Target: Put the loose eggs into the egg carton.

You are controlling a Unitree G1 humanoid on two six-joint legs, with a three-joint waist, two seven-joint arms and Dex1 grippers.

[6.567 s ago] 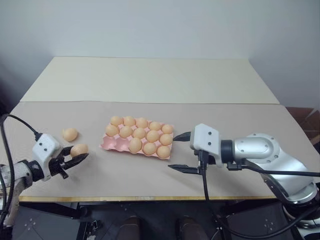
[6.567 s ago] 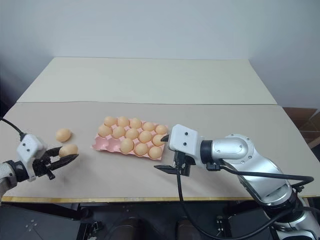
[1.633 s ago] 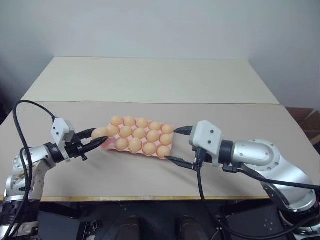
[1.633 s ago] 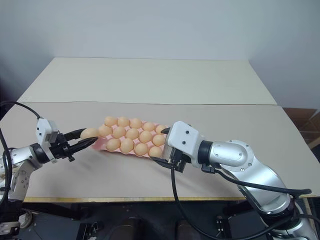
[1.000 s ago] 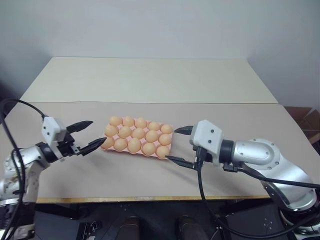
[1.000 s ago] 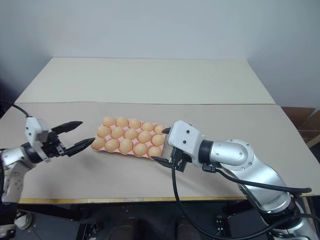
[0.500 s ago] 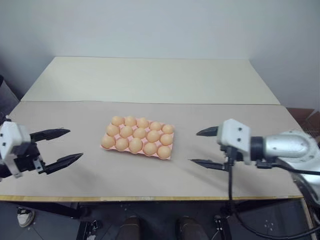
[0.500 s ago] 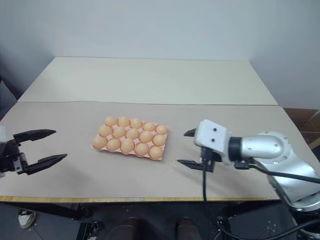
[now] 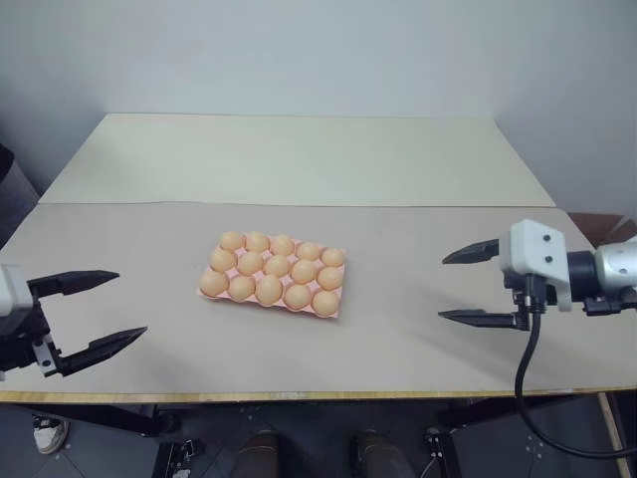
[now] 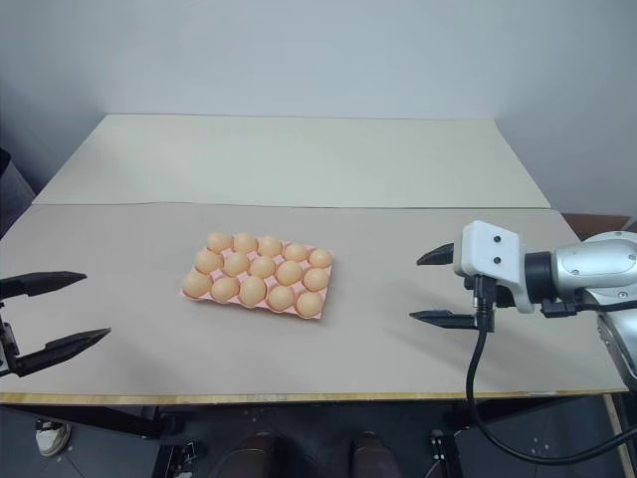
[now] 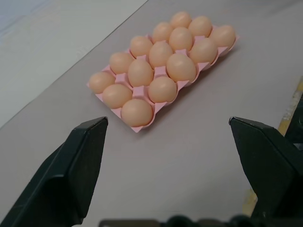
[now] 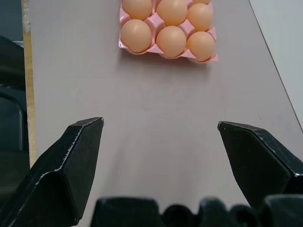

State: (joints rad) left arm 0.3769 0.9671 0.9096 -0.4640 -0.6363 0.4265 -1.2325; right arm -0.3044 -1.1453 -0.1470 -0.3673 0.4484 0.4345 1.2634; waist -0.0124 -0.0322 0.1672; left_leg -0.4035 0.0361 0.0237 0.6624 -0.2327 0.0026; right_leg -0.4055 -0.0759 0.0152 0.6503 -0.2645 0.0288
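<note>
The pink egg carton (image 9: 284, 308) lies flat in the middle of the table, every cup holding a tan-orange egg (image 9: 269, 290). No egg lies loose on the table around it. My left gripper (image 9: 131, 303) hovers open and empty near the front left edge, well left of the carton. My right gripper (image 9: 442, 289) hangs open and empty to the carton's right. The left wrist view looks between its fingers (image 11: 80, 156) at the carton (image 11: 142, 127). In the right wrist view the carton's near end (image 12: 161, 56) lies ahead.
The table has a tan front sheet (image 9: 398, 339) and a paler sheet (image 9: 299, 159) behind it, against a plain wall. Its front edge (image 9: 299, 396) runs just below both grippers. A black cable (image 9: 523, 378) hangs from the right gripper.
Both grippers have drawn away from the carton, the left one leftward and toward the front edge, the right one rightward. Before that, the left gripper let go of an egg at the carton's left end.
</note>
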